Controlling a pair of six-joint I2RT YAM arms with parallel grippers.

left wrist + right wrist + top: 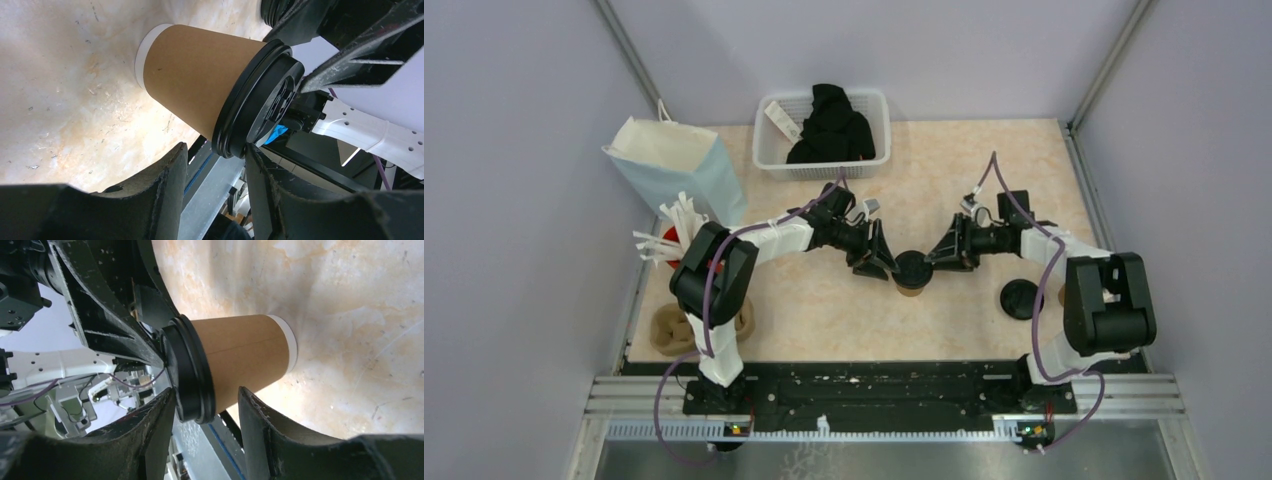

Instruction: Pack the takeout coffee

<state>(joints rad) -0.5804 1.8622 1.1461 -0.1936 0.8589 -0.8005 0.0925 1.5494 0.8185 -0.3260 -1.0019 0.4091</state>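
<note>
The takeout coffee, a brown paper cup (911, 288) with a black lid (912, 267), stands upright mid-table. My left gripper (876, 262) reaches it from the left and my right gripper (944, 256) from the right. In the left wrist view the cup (200, 85) lies ahead of the left gripper (216, 150). One of its fingers (260, 170) touches the lid's top (265, 107); the other stands apart below the rim. The right gripper (206, 392) straddles the lid rim (192, 370) likewise, with a gap at the cup-side finger (255, 415). Both are partly open.
A loose black lid (1021, 298) lies on the table by the right arm. A white basket (769, 150) with black cloth sits at the back. At the left are a pale paper bag (679, 165), a red cup of straws (667, 240) and a cardboard carrier (667, 332).
</note>
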